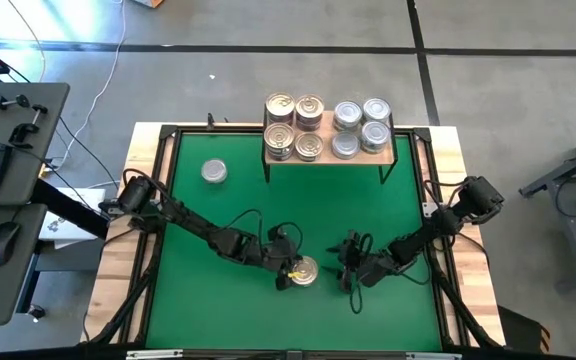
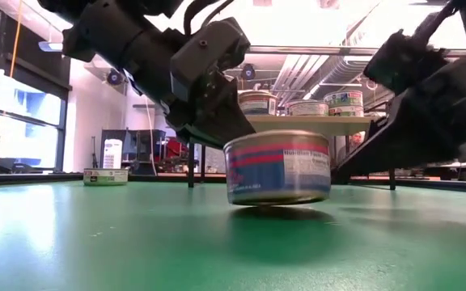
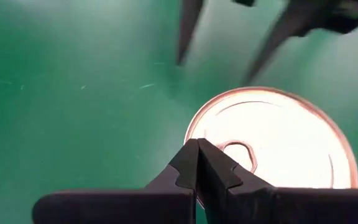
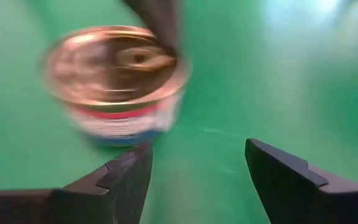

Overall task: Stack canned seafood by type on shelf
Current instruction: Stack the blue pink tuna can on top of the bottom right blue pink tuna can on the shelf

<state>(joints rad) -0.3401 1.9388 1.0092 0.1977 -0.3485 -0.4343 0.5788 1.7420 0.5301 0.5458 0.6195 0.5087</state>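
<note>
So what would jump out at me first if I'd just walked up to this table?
Probably the gold-lidded tin near the front middle of the green mat, with the left gripper, fingers shut, holding it by the rim and the right gripper open just beside it. Then the wooden shelf at the back, already loaded with tins.

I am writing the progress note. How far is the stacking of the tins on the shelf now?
Done: the shelf carries gold-lidded tins on one side and silver-lidded tins on the other. In hand: the shut left gripper holds a gold-lidded tin by its rim, just off the mat, the open right gripper beside it. Left: this tin and a silver-lidded tin.
</note>
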